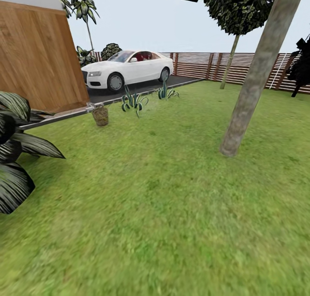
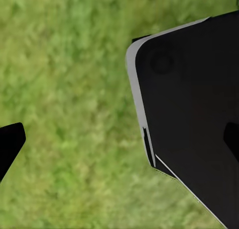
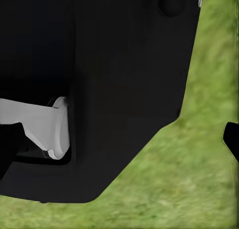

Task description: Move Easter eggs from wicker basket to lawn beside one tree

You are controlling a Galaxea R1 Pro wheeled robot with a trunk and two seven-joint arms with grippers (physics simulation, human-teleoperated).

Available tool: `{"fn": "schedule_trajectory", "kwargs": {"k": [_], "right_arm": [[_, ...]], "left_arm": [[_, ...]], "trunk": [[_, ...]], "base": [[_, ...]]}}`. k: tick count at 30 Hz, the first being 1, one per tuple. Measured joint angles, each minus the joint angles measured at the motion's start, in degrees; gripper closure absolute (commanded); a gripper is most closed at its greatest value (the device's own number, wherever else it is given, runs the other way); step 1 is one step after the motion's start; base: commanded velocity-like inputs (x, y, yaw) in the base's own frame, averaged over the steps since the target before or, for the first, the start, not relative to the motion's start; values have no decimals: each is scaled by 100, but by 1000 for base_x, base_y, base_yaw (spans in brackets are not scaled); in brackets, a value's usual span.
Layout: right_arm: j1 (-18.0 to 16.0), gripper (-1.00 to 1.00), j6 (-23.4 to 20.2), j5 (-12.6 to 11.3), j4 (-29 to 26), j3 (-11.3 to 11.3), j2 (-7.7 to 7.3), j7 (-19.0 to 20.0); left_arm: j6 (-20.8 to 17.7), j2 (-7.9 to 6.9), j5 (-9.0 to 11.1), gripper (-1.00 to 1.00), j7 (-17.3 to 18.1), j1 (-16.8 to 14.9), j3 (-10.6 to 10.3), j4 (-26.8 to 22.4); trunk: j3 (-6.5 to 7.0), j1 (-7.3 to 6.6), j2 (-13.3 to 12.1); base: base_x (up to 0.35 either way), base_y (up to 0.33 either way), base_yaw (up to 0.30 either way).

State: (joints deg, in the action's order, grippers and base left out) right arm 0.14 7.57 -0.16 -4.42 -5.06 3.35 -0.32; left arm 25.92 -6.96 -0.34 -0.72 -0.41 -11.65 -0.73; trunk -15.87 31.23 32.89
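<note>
Head view: wide lawn (image 1: 163,210), mottled green, fills the foreground. Wicker basket (image 1: 100,115) stands far off at the lawn's edge, just beside the dark driveway (image 1: 142,88); its contents too small to tell, eggs not made out. Thick pale trunk of the tree (image 1: 254,81) leans up at right, rooted in grass well apart from the basket. Two spiky plants (image 1: 133,101) stand near the basket along the edge. White car (image 1: 127,69) parked on the driveway, slatted wooden fence (image 1: 241,68) behind, wooden wall (image 1: 36,57) at left, dark striped leaves (image 1: 17,149) at the left border.

Left wrist view: grass below, a large black body with pale edge (image 2: 194,124) across one side, a dark fingertip (image 2: 10,144) at the border; left pincer state, cannot tell.

Right wrist view: black body (image 3: 99,89) with a grey part (image 3: 42,126), grass beyond, a dark tip (image 3: 232,136) at the edge; right pincer state, cannot tell.
</note>
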Motion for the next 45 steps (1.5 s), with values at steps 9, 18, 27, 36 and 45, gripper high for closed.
{"fn": "schedule_trajectory", "kwargs": {"k": [9, 18, 27, 36, 45], "right_arm": [[2, -100, -1, 0, 0, -1, 0, 0], [0, -100, 0, 0, 0, -1, 0, 0], [1, -100, -1, 0, -1, -1, 0, 0], [1, -100, -1, -1, 0, -1, 0, 0], [-1, -100, 0, 0, 0, -1, 0, 0]], "left_arm": [[4, -2, 1, -100, 0, 1, 1, -1], [2, 0, 2, -100, 0, 0, 0, 0], [2, -3, 1, -100, 0, 1, 1, -1], [1, -4, 2, -100, 0, 1, 0, -1], [1, -4, 1, -100, 0, 0, 0, 0]], "trunk": [[-16, 0, 0], [-29, 0, 0], [-49, 0, 0], [-89, 0, 0], [-103, 0, 0]], "base": [[263, -168, 106], [263, -168, 51], [263, -168, 122], [263, -168, 163], [263, -168, 26]]}}
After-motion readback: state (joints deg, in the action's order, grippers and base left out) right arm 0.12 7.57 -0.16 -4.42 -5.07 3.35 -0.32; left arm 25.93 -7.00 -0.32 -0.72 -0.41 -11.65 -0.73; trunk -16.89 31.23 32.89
